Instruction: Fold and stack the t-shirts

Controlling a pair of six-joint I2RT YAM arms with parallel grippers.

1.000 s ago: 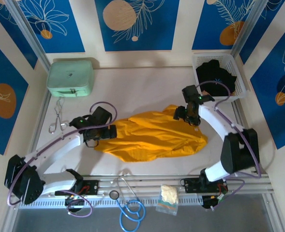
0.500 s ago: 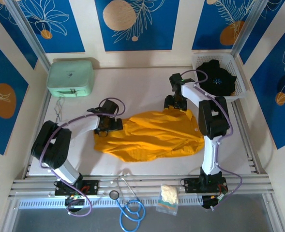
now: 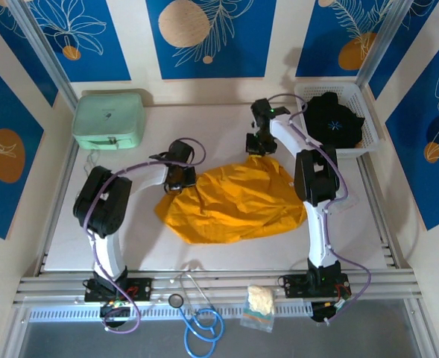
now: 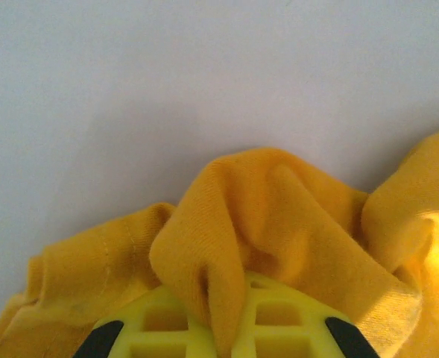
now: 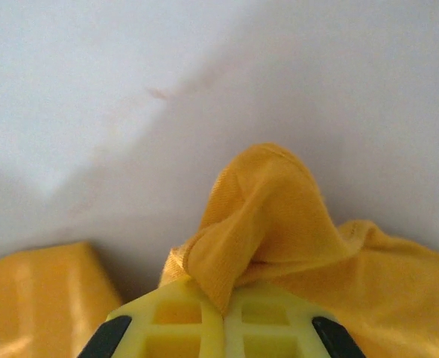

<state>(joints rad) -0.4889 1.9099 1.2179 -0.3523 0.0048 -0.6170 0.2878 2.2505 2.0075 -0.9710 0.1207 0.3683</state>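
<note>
Cloth from the orange-yellow t-shirt (image 4: 279, 216) is sticking up in a fold between the two yellow fingers of the left gripper (image 4: 225, 332). The fingers are squeezing together on that fold, and hardly any gap is showing between them. In the top view, the left gripper (image 3: 176, 177) is pinching the far left corner of the shirt, close to the white table (image 3: 212, 127).

The right gripper (image 5: 223, 317) is doing the same thing. Its two yellow fingers are pressing tight on a little peak of the orange-yellow cloth (image 5: 264, 216). In the top view, the right gripper (image 3: 258, 145) is holding the far right corner of the shirt, near the white basket (image 3: 302, 93).

The orange-yellow t-shirt (image 3: 234, 205) is lying crumpled in the middle of the table, between the two arms. The black t-shirt (image 3: 320, 112) is sitting in the basket at the far right corner. A small light-blue starburst print (image 3: 336, 123) is facing up on it. It is too small to tell if it has any letters.

A mint-green case (image 3: 109, 119) is sitting at the far left of the table. A blue stethoscope (image 3: 200, 321) and a pale-yellow packet (image 3: 259, 302) are lying by the near rail. Any writing on them is too small to read.
</note>
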